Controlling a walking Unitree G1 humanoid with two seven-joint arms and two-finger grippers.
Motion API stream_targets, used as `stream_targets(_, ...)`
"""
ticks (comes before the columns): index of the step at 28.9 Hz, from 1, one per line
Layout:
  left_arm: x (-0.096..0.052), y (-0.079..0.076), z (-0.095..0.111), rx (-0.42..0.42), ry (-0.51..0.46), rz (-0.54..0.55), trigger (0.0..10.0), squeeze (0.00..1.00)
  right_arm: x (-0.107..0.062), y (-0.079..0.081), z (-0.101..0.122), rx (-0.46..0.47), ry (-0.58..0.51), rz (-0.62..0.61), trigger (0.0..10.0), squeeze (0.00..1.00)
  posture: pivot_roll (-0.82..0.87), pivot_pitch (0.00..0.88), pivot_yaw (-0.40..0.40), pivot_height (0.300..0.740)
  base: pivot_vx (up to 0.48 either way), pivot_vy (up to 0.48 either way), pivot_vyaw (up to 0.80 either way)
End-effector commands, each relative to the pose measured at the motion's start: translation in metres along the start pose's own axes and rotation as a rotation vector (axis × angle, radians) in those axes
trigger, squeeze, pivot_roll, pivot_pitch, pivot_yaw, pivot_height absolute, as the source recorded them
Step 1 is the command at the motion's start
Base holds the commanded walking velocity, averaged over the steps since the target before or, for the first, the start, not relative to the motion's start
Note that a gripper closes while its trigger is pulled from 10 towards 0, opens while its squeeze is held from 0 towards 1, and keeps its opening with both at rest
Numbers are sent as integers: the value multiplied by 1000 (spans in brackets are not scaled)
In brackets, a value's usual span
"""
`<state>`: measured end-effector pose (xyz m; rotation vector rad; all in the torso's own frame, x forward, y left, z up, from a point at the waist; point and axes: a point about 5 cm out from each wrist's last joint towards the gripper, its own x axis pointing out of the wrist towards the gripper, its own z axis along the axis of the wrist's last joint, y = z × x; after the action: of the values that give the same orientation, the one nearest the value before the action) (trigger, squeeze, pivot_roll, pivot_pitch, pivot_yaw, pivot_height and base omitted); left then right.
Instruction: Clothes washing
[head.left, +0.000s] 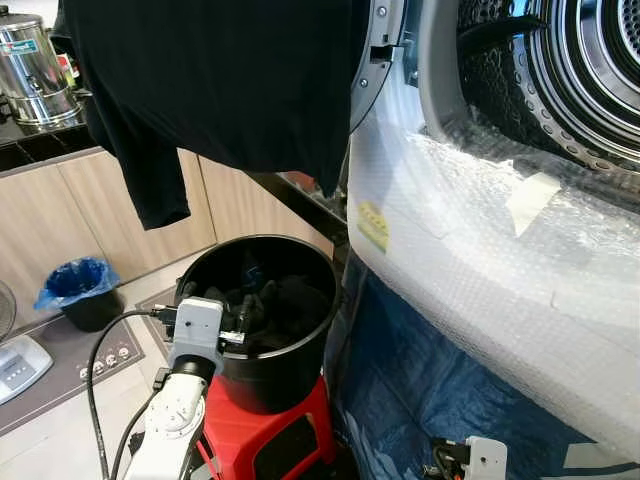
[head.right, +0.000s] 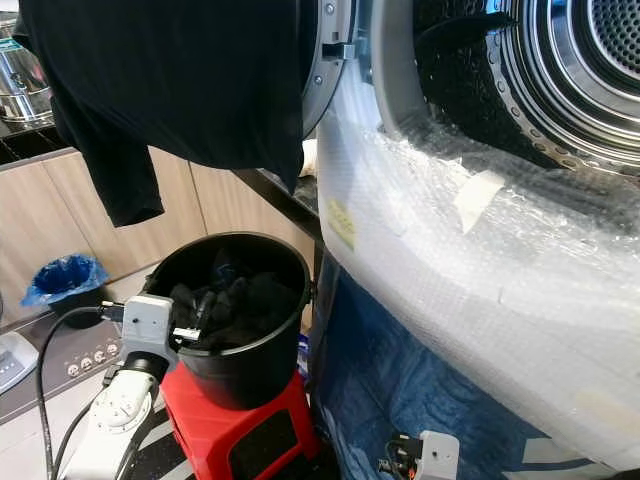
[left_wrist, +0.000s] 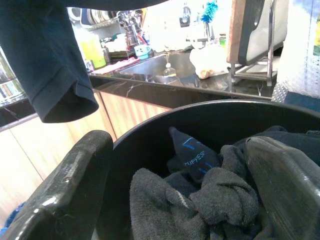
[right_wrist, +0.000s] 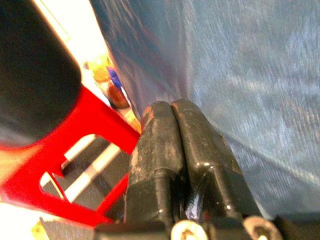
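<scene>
left gripper (left_wrist: 180, 200) jaws wide over the dark socks (left_wrist: 200, 195) in the black bucket (head.left: 262, 300); best sink deeper before pinching. right gripper (right_wrist: 172, 125) jaws closed, empty.

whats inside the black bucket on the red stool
The black bucket holds dark crumpled clothes, among them a sock with blue print. The open left gripper reaches in. Whatever lies beneath the top layer is covered.

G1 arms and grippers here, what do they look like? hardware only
Left arm: silver-white rounded links, grey boxy wrist block, black cable looping alongside. Left gripper: two long, flat black fingers, glossy and scuffed. Right gripper: the same black fingers, rounded tips, worn, screws at the base. Right wrist block is light grey with black wiring.
</scene>
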<state>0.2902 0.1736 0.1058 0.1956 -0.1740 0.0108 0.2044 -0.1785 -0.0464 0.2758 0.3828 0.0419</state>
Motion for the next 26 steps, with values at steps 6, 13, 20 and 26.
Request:
stream_targets(6, -7, -2, 3, 16, 12, 4, 10000, 0, 12, 17, 48, 8, -287, 71, 10000, 0, 37, 42, -4, 740, 0, 0, 0)
stream_targets(13, -8, -3, 4, 12, 8, 6, 10000, 0, 18, 29, 67, 19, -370, 101, 10000, 0, 39, 38, -11, 740, 0, 0, 0)
stream_targets(20, -5, -2, 3, 5, 24, 11, 10000, 0, 28, 40, 93, 45, -446, 87, 10000, 0, 41, 11, -23, 740, 0, 0, 0)
stream_targets(26, -4, -2, 3, -2, 21, 20, 10000, 0, 32, 48, 103, 52, -446, 102, 10000, 0, 51, 4, -33, 740, 0, 0, -351)
